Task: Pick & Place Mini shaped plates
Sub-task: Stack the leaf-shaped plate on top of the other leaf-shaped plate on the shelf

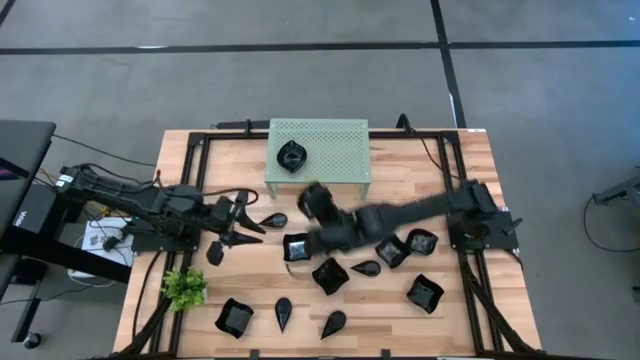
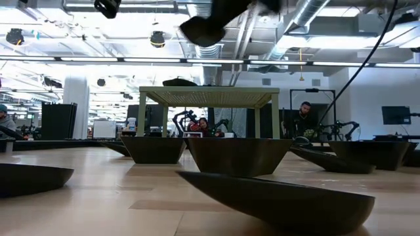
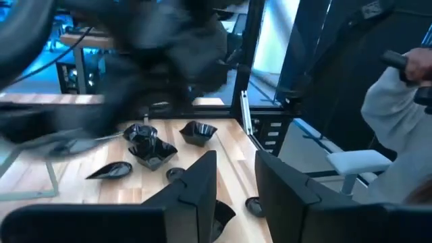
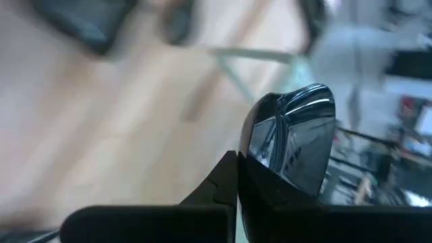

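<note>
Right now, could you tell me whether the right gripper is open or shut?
Shut: the right gripper pinches a glossy black mini plate by its rim, fingers together.

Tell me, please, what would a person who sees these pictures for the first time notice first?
First, the right hand, shut on a glossy black mini plate, raised over the table's middle just in front of the mint-green rack. Next, one black dish already lies on top of that rack, while many more are scattered over the wooden table. The left hand waits at the left side, open.
</note>
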Available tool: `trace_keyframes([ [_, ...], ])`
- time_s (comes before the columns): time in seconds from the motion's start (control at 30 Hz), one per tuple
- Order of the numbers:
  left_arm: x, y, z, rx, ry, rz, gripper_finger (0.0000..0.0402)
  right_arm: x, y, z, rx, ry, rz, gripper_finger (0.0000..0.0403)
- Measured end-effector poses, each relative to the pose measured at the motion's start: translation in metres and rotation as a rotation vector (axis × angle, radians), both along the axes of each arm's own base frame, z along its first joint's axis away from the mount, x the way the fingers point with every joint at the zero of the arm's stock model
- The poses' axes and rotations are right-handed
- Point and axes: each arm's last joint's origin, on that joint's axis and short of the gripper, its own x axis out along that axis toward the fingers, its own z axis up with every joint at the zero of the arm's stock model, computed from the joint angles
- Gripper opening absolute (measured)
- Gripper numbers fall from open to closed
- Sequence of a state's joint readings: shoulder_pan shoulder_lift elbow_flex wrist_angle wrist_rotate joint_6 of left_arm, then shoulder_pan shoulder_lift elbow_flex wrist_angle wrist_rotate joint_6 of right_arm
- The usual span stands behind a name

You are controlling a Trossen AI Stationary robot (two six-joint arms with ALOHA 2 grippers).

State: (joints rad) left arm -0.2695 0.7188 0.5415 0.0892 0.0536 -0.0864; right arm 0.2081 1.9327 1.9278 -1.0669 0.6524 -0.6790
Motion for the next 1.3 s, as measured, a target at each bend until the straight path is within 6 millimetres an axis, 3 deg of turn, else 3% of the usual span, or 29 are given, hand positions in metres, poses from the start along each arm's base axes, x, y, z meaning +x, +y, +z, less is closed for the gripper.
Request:
trace_keyframes([
  [0.1,0.001,0.0,-0.001,0.002,0.008,0.0,0.0104,0.017,-0.052,0.008,-0.026,-0.096,-0.065,0.0001],
  [0.23,0.006,-0.002,-0.006,0.0,0.04,0.002,0.0104,0.026,-0.107,0.003,-0.091,-0.039,-0.025,0.0],
  [0.47,0.008,-0.002,-0.008,-0.035,0.069,0.006,0.0104,0.027,-0.147,0.005,0.139,-0.132,0.076,0.0001],
  [0.63,0.008,-0.002,-0.008,-0.036,0.068,0.006,0.0104,0.027,-0.158,0.004,0.163,-0.158,0.089,0.0015],
  [0.97,0.008,-0.002,-0.008,-0.036,0.067,0.006,0.0104,0.03,-0.164,-0.017,0.16,-0.164,0.077,0.0082],
  [1.3,0.008,-0.002,-0.008,-0.036,0.067,0.006,0.0104,0.034,-0.162,-0.011,0.142,-0.229,0.068,0.0114],
])
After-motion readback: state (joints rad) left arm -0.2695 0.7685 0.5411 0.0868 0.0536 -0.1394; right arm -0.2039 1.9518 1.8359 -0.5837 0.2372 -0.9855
